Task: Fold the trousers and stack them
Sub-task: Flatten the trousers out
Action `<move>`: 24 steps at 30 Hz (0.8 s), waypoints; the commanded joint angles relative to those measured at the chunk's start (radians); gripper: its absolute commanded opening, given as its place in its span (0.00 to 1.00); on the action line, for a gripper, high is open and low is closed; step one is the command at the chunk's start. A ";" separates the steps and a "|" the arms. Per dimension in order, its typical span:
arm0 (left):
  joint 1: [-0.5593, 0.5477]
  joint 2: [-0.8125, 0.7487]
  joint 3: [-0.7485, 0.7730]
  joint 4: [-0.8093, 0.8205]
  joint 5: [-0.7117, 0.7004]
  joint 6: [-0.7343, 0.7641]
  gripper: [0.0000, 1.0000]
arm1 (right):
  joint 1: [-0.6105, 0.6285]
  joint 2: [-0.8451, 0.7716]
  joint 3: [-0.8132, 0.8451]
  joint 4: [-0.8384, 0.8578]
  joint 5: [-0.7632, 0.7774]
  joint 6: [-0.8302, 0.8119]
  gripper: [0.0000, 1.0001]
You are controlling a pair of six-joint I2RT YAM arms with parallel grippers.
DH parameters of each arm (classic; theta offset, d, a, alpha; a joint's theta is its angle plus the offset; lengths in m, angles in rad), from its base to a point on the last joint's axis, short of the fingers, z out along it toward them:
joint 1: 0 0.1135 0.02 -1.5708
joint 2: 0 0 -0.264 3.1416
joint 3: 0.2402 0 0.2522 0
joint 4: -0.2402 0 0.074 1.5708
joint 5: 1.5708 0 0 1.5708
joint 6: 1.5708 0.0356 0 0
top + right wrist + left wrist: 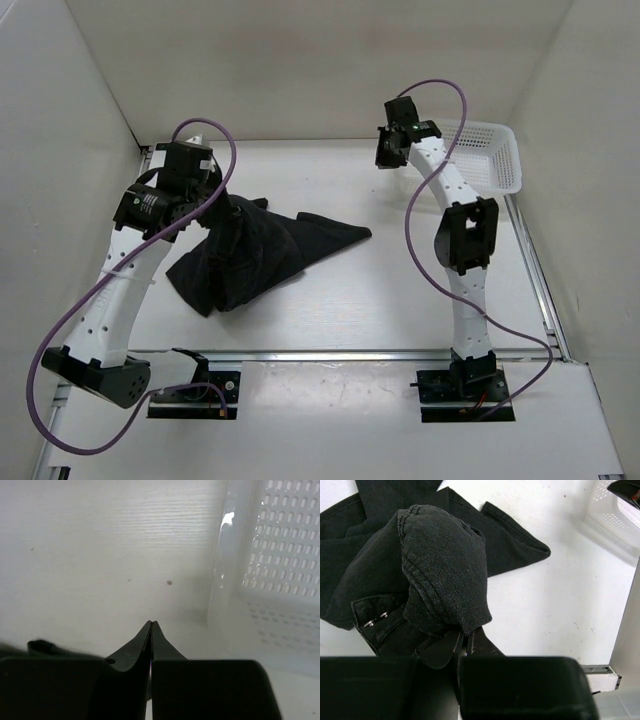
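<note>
The black trousers [255,255] lie crumpled on the left-centre of the white table, one leg end pointing right. My left gripper [222,205] is shut on a raised fold of the trousers [445,570] and holds it up off the table; the waistband with metal buttons [375,622] hangs below it. My right gripper [388,152] is shut and empty, held above the far right of the table next to the basket. In the right wrist view its fingertips [151,625] meet over bare table.
A white plastic mesh basket [490,155] stands at the back right corner; it also shows in the right wrist view [280,555] and the left wrist view [615,515]. A metal rail [350,353] runs along the near table edge. White walls enclose the table.
</note>
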 commanded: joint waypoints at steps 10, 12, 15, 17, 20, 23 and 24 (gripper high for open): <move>-0.005 0.031 0.048 0.049 0.024 0.031 0.10 | -0.004 0.107 0.170 -0.062 0.227 0.020 0.00; -0.005 0.040 0.048 0.049 0.033 0.031 0.10 | -0.004 0.098 0.139 -0.062 0.284 0.020 0.00; -0.005 0.040 0.048 0.049 0.033 0.031 0.10 | -0.016 0.098 0.110 -0.062 0.308 0.020 0.00; -0.005 0.040 0.048 0.049 0.033 0.031 0.10 | -0.026 0.089 0.098 -0.062 0.308 0.020 0.00; -0.005 0.040 0.057 0.049 0.033 0.031 0.10 | -0.036 0.078 0.087 -0.062 0.308 0.020 0.00; -0.005 0.040 0.057 0.049 0.042 0.031 0.10 | -0.036 0.069 0.087 -0.062 0.317 0.020 0.00; -0.005 0.040 0.057 0.049 0.042 0.031 0.10 | -0.036 0.058 0.078 -0.062 0.317 0.020 0.00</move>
